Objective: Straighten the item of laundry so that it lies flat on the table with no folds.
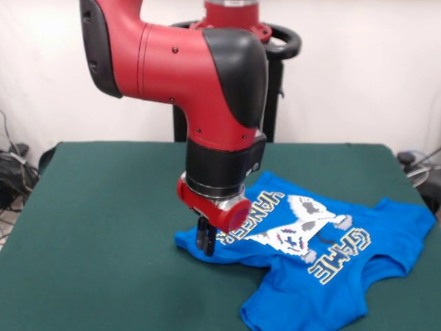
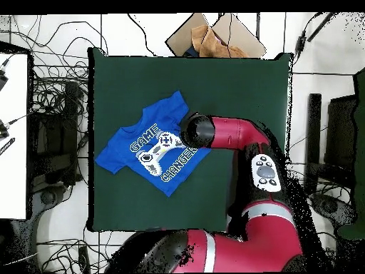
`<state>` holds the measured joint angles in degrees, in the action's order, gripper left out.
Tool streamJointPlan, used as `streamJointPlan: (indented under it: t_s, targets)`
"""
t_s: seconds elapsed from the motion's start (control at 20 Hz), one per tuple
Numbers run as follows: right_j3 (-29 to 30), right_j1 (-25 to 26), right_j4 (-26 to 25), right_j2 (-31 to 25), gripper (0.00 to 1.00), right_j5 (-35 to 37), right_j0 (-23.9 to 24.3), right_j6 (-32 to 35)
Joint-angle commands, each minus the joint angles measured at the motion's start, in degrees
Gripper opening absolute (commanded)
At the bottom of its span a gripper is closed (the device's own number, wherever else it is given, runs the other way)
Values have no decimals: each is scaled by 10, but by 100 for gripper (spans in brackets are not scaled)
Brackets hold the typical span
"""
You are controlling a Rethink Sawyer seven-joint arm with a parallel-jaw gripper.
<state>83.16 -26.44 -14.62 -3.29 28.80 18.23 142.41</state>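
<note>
The item of laundry (image 1: 324, 241), a bright blue T-shirt, lies print up on the right half of the green table (image 1: 103, 227). It is mostly spread, with its hem rumpled and a fold running across its near side. My gripper (image 1: 205, 243) points straight down at the shirt's left hem corner. Its dark fingers (image 1: 200, 238) stand close together just above the cloth edge. In the overhead view the item of laundry (image 2: 146, 150) lies askew left of the table's middle. There the arm's wrist (image 2: 198, 130) covers the gripper and the hem corner.
Green table (image 2: 242, 85) cloth stretches wide around the shirt. A cardboard box (image 2: 214, 36) sits beyond the table's edge in the overhead view. Cables (image 1: 10, 165) lie on the floor beside the table. The arm's bulky elbow (image 1: 179, 69) hangs over the middle.
</note>
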Motion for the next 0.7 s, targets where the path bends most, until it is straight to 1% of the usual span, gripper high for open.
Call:
streamJointPlan:
  t_s: [0.05,0.2,0.35,0.6,0.7]
  targets:
    - [46,-5,48,-37,0,76,-20,41]
    - [42,-9,57,-20,0,97,-37,52]
    - [46,-11,65,-14,0,98,-48,61]
    - [45,33,54,-7,0,39,-49,61]
    - [48,36,48,-4,0,34,-47,54]
